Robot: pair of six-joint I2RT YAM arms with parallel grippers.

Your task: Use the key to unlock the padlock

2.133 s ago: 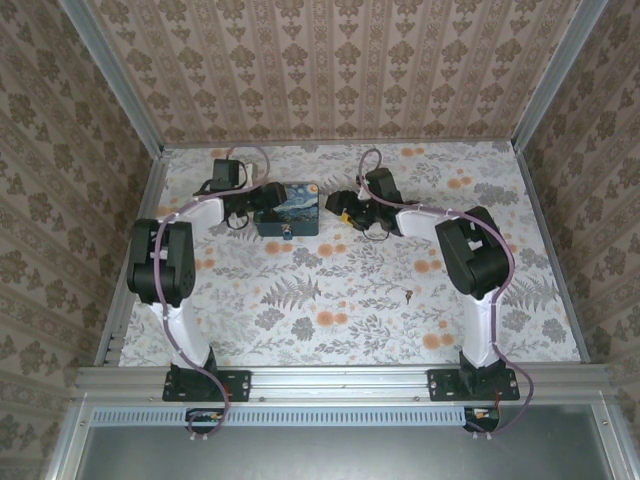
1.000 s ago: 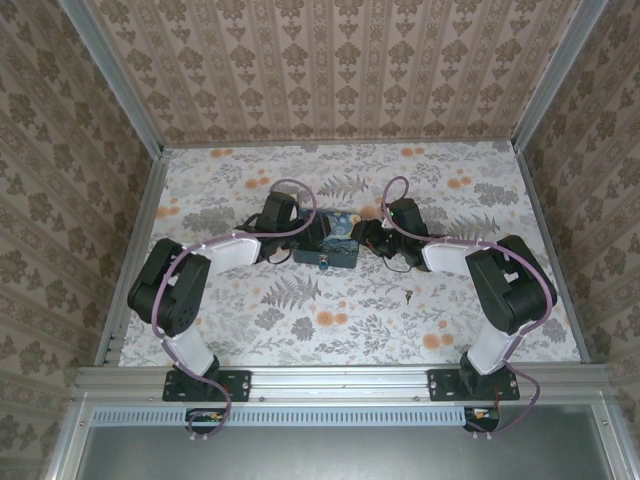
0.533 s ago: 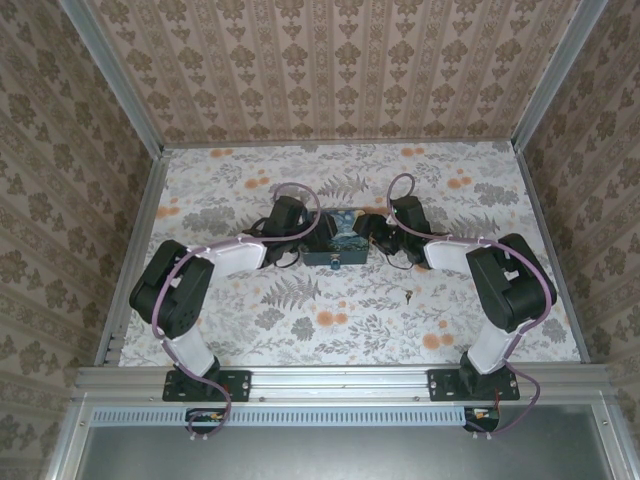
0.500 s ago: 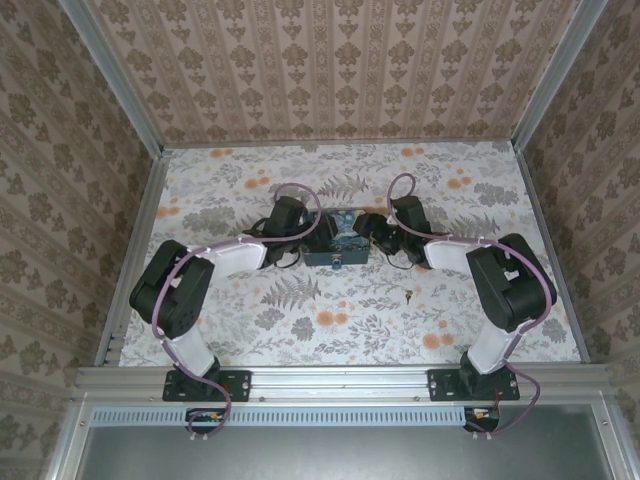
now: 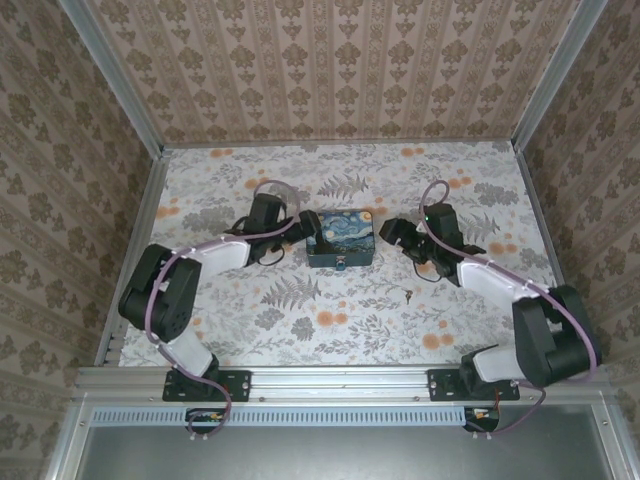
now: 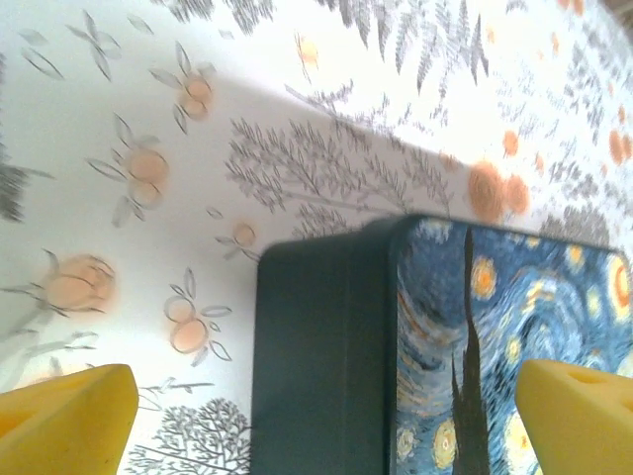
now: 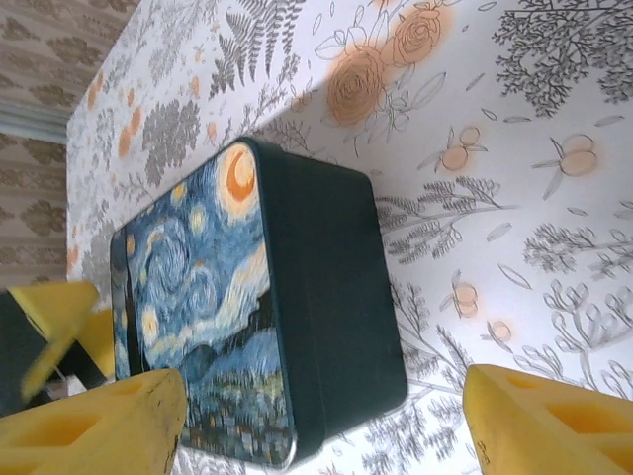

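The painted night-sky box (image 5: 340,237) lies flat on the floral table. At its near face hangs the tiny dark padlock (image 5: 341,263). The small dark key (image 5: 407,295) lies on the table, to the right of and nearer than the box. My left gripper (image 5: 303,227) is open at the box's left side, and its yellow fingertips (image 6: 61,416) frame the box (image 6: 326,346) with nothing gripped. My right gripper (image 5: 393,235) is open a little off the box's right side, its fingers (image 7: 554,426) spread wide of the box (image 7: 326,307).
Metal rails (image 5: 130,250) and papered walls border the table on the left, right and back. Bare floral table (image 5: 330,320) stretches between the box and the arm bases. The left gripper's yellow fingers (image 7: 54,312) show past the box in the right wrist view.
Both grippers have drawn back sideways from the box, the right one farther. The right jaws have widened. The box stays flat but has moved to the right and nearer.
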